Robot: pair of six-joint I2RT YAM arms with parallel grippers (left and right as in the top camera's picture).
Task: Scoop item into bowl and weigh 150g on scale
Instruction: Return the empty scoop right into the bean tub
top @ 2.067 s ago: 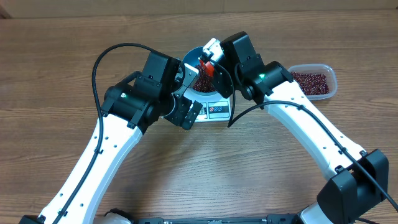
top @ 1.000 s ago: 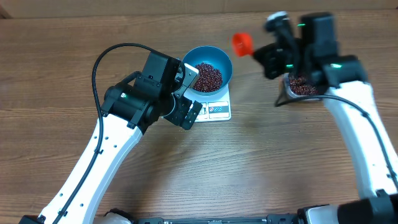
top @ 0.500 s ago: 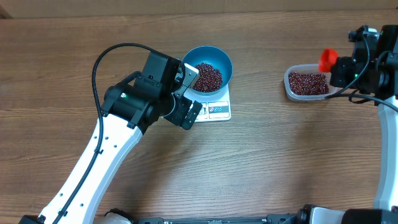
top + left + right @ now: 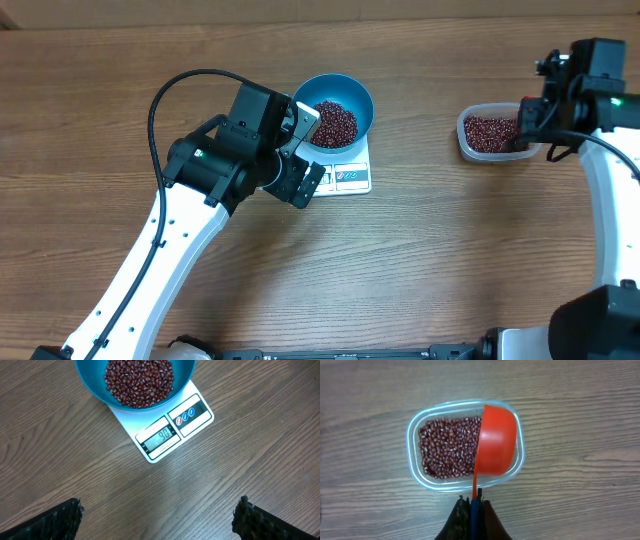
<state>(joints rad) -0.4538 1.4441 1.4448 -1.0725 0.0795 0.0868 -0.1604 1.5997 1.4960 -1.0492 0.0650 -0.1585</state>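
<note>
The right end effector [image 4: 472, 508] was pressed together on the thin handle of the orange-red scoop [image 4: 495, 442]. The scoop's cup sat over the 3 o'clock half of the clear tub [image 4: 415, 435]; whether it touched the beans [image 4: 447, 447] there could not be told. The left end effector [image 4: 157, 517] hung spread wide and empty above the tabletop [image 4: 250, 435], at 9 o'clock from the scale [image 4: 192, 410].

The blue bowl [image 4: 90, 375] stood on the scale, holding a shallow heap of beans. The display appeared to read near ninety, so probably short of target. The tub lay well apart from the bowl, at 3 o'clock in the overhead view.

To reload well, the scoop should probably be dipped at the tub's 3 o'clock wall and drawn toward 9 o'clock through the heap. It should then be rolled level before lifting so that nothing spills. A modest load would suit, since overshooting is harder to undo.

Counted: one bowl, one scale, one tub, one scoop, two arms and two heaps of beans, the grains far too many to count.
</note>
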